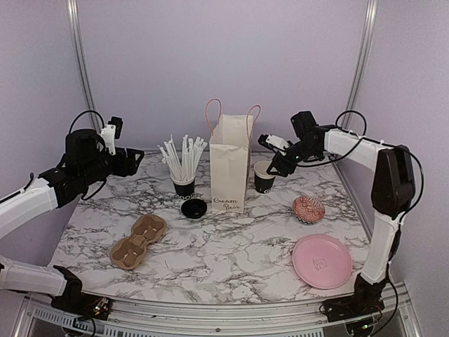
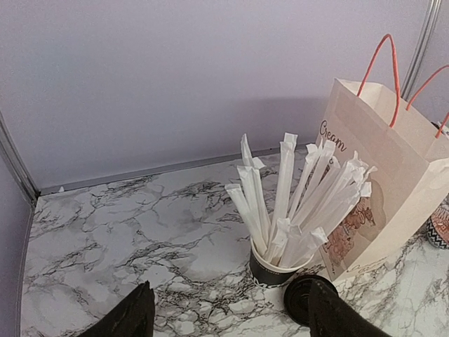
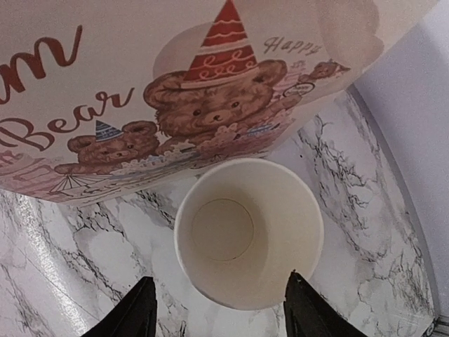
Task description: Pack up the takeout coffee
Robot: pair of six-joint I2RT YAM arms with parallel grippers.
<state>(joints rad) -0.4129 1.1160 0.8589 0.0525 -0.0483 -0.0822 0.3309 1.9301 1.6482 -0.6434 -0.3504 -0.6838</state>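
The takeout coffee cup (image 1: 264, 177), black outside and white inside, stands open and upright right of the paper bag (image 1: 230, 166). In the right wrist view the cup (image 3: 249, 232) is empty and sits just ahead of my right gripper (image 3: 221, 312), which is open and above it, fingers either side of its near rim. Its black lid (image 1: 193, 208) lies on the table left of the bag and shows partly behind a finger in the left wrist view (image 2: 300, 298). My left gripper (image 2: 231, 316) is open and empty, high over the back left.
A black cup full of white straws (image 1: 183, 166) stands left of the bag. A brown cardboard cup tray (image 1: 138, 241) lies front left. A patterned bowl (image 1: 309, 208) and a pink plate (image 1: 322, 260) sit at the right. Walls close the back and sides.
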